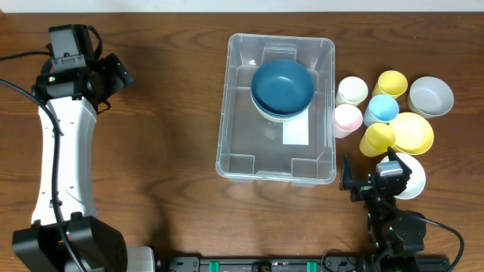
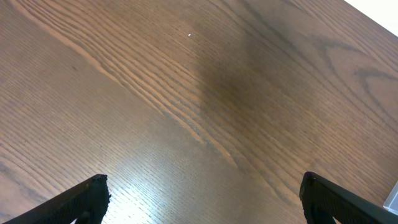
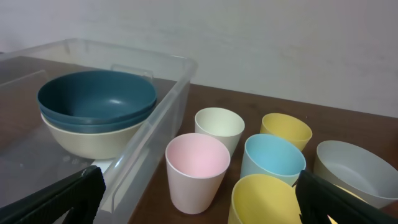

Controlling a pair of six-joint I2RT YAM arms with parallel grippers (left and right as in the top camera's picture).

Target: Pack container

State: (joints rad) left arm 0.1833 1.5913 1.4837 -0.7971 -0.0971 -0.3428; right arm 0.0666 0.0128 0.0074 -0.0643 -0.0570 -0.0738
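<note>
The container is a large clear bin in the middle of the table, with a white label on its base. A dark blue bowl sits stacked on a pale bowl inside it at the far end. In the right wrist view the container's wall is at left, with the blue bowl inside. My right gripper is open and empty, raised at the container's near right corner, facing the cups. My left gripper is open and empty over bare table far left.
To the right of the container stand a cream cup, pink cup, blue cup, two yellow cups, a yellow bowl, a grey bowl and a white bowl.
</note>
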